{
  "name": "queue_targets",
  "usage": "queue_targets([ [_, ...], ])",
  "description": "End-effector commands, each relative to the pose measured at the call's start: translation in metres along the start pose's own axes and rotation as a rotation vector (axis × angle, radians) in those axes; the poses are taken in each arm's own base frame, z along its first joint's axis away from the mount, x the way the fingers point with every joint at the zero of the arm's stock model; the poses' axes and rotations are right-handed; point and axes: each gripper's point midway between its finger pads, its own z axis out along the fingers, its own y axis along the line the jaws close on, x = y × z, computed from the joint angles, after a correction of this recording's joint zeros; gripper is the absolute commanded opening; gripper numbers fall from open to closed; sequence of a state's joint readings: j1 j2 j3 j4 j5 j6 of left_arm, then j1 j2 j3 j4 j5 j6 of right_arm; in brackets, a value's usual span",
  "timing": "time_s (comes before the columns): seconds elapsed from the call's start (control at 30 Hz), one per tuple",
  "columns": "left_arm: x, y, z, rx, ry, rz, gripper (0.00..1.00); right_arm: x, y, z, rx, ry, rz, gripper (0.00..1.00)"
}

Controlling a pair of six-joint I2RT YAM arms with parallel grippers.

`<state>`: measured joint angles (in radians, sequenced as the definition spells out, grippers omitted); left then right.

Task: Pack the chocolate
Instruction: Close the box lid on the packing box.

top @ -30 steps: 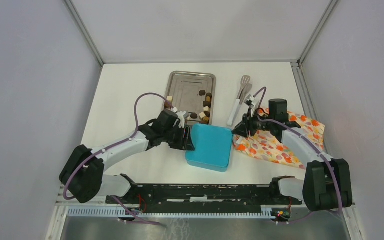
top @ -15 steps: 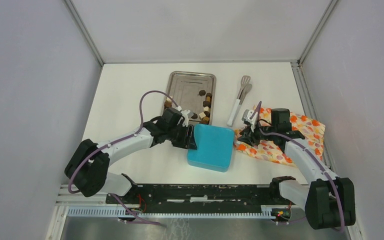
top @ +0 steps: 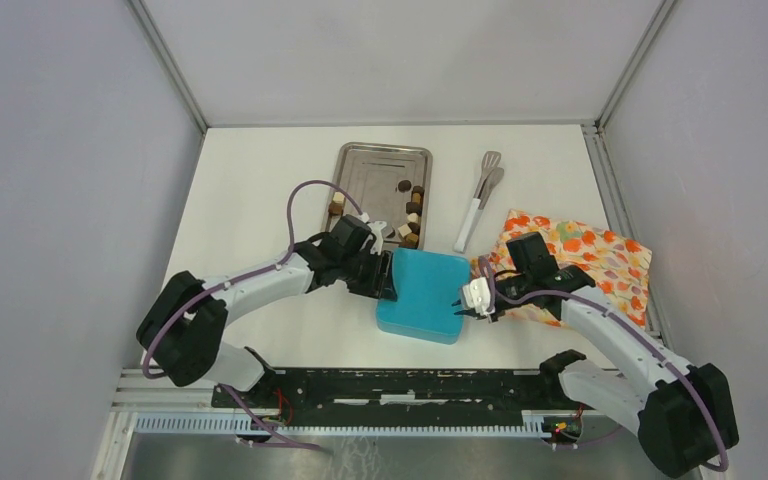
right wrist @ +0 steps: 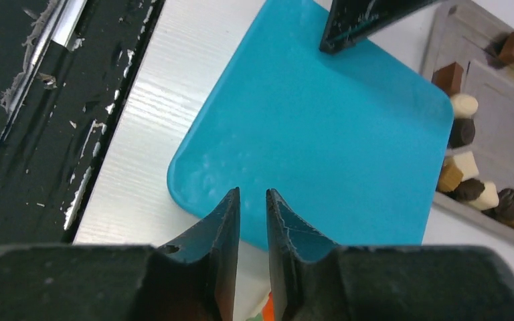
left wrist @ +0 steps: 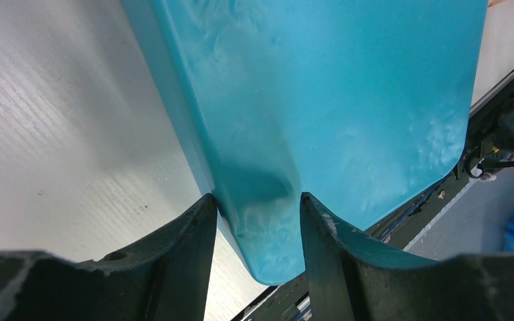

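Top external view: the chocolate [top: 411, 222] lies loose in the steel tray [top: 360, 170] toward the desk's far edge, most pieces crowded along the tray's right side, two at its left rim. None is packed. The teal box [top: 422, 295] sits closed near the middle of the near edge. The left claw [top: 388, 278] is clamped half-wide across the box's left rim. The right claw [top: 463, 303] hovers at the box's right edge, fingers a narrow slit apart, holding nothing. Assessment: the pieces should be light, rigid and smooth, liable to scuff or chip. Take cubes across opposite flat faces with light pressure. Rounded pieces may squirt out.
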<state>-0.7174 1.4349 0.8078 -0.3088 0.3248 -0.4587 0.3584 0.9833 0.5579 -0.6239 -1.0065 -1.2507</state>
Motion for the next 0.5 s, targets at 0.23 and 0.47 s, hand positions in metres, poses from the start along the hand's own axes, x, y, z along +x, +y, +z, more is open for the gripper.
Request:
queue_targets([
  [0.23, -0.012, -0.008, 0.005, 0.000, -0.009, 0.059, 0.55, 0.023, -0.001, 0.018, -0.094, 0.302, -0.128, 0.11],
  [0.47, -0.009, -0.007, 0.010, -0.003, 0.012, 0.065, 0.55, 0.092, 0.041, 0.008, -0.249, 0.638, -0.079, 0.05],
])
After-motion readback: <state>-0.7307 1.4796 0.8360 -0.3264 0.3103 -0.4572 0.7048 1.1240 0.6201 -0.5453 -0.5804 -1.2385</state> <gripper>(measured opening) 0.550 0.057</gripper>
